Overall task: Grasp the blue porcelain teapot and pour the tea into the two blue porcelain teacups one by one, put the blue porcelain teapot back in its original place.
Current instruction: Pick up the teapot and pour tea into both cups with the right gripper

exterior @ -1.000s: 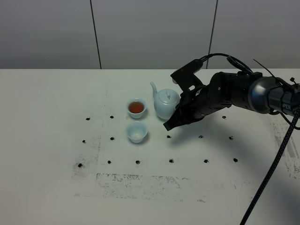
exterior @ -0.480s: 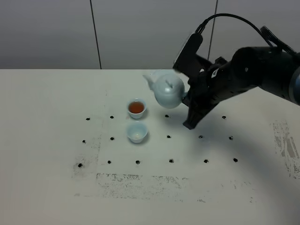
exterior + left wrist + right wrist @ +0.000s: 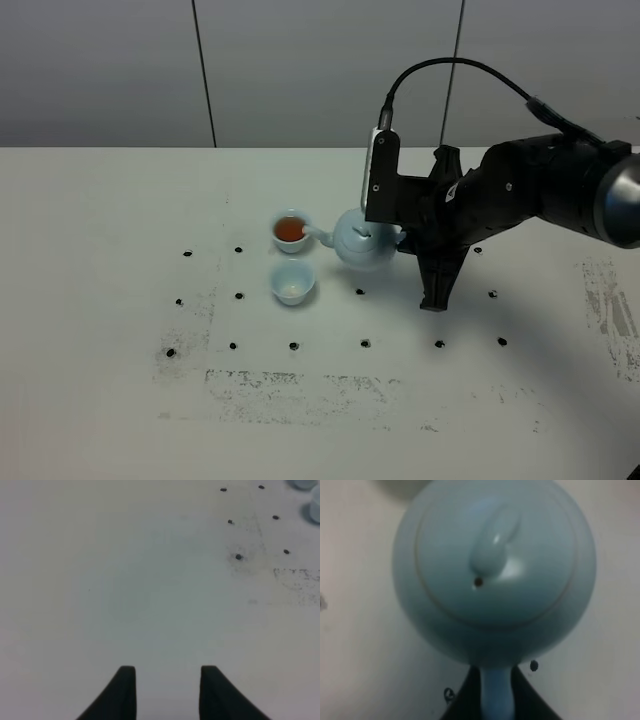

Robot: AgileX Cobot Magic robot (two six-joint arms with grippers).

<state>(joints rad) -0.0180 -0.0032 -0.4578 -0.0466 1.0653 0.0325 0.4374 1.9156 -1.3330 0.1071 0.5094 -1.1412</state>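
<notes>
Now right pincer point(image 3: 496, 700) pinches tilted teapot point(image 3: 362, 245) by its handle, spout apparently over filled teacup point(image 3: 291, 231); left pincer point(image 3: 167, 690) spread.

Plain grey wall point(image 3: 100, 70) across 12 o'clock, panelled; dark vertical seams point(image 3: 203, 70) at 11 and 1 o'clock. Matte white table point(image 3: 90, 420) below, filling rest of exterior view. Grid of small black dots point(image 3: 294, 345) around centre. Grey scuffed patch point(image 3: 300, 385) toward 6 o'clock, another smudge point(image 3: 610, 295) at 3 o'clock edge. Soft, even lighting; faint shadows on tabletop. Same white surface, dots and scuffing in left wrist view.
</notes>
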